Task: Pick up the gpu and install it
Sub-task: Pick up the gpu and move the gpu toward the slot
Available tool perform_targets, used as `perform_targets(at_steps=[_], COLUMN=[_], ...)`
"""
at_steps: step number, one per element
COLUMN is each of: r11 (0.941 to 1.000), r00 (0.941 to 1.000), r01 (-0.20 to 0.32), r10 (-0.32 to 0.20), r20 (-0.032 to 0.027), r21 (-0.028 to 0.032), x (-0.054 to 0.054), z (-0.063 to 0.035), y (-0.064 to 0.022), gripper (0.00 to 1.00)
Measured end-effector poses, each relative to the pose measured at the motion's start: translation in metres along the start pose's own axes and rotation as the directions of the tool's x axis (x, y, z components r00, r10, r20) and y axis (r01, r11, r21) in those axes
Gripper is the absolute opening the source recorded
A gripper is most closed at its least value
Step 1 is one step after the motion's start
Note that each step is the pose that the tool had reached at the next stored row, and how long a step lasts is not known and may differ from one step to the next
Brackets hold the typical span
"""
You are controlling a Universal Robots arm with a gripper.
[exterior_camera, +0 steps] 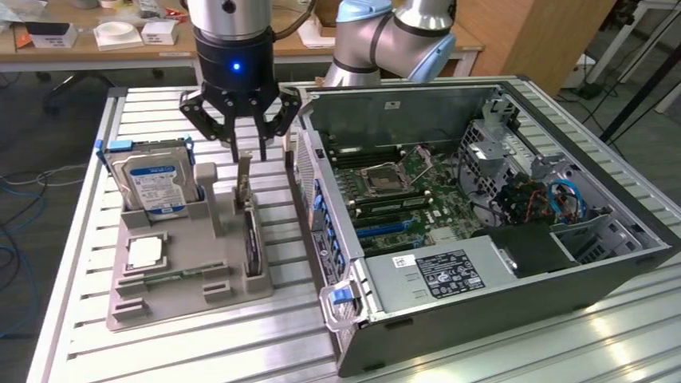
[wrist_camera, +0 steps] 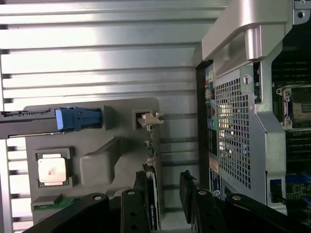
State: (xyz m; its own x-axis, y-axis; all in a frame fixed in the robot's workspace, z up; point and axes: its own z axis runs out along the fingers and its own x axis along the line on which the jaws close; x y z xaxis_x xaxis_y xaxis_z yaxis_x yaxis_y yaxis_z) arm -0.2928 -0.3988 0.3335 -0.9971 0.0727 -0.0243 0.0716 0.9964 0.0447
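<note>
Hovering empty and partly open, the hand hangs over the upright gpu. Best to centre it between both fingers before closing.

The gripper, jaws spread, straddles the gpu standing edgewise in the grey holder. The computer case sits just beside.
</note>
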Motion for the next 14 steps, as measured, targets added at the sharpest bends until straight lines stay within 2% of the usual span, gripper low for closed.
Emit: perform_targets(at_steps=[14], r11=[1.0000], r00=[1.0000], r01=[0.000], r10=[0.000], r20=[0.0000], r21=[0.0010], x=[0.001], z=[0.0111], y=[-0.0017], gripper=[0.42])
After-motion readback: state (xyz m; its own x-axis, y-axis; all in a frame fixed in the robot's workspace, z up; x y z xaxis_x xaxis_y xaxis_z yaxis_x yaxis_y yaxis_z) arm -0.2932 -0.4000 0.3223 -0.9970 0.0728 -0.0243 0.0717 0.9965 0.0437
